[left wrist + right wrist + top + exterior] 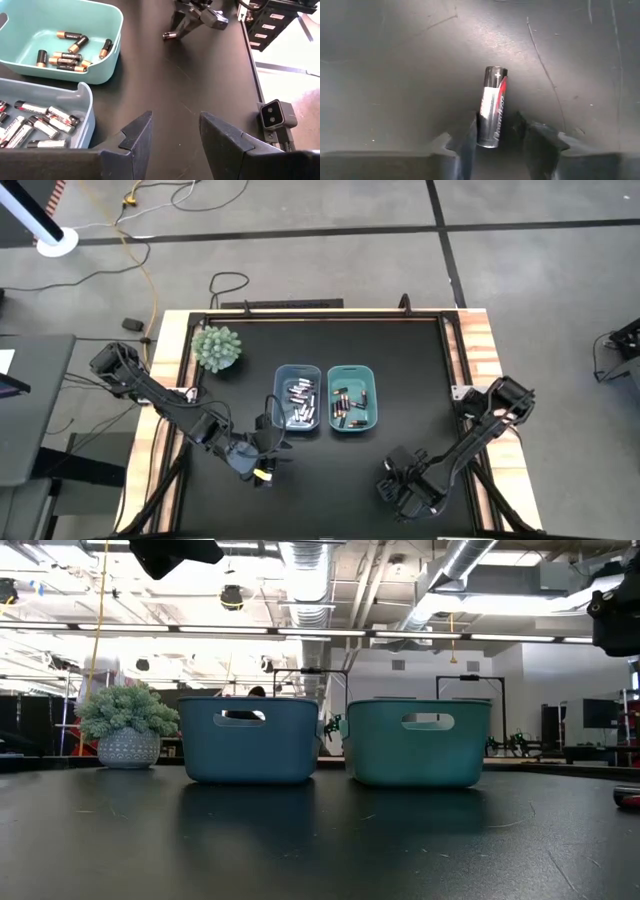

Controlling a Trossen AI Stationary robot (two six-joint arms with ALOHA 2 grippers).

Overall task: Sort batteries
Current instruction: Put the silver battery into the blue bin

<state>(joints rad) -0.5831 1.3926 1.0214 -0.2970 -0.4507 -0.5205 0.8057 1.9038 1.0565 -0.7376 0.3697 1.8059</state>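
Observation:
A blue bin [298, 398] holds several silvery-white batteries [40, 122]. The teal bin [351, 398] beside it holds several dark batteries with copper ends [65, 55]. Both bins stand on the black table. My left gripper [262, 462] is open and empty over bare table, near the blue bin's near side [172, 135]. My right gripper [395, 480] is low near the table's near edge, right of the bins. It is closing on one silvery-white battery with a red mark [492, 107], which also shows far off in the left wrist view [170, 35]. My right gripper has the battery's near end [487, 137] between its two fingers. The battery lies along the fingers and sticks out ahead of them. The fingers slant down toward the table. I cannot tell whether the battery's free end touches the table.
A small potted plant [216, 347] stands at the table's far left corner. A small camera [274, 112] sits at the table's edge. Bare black table lies between the two grippers and in front of the bins.

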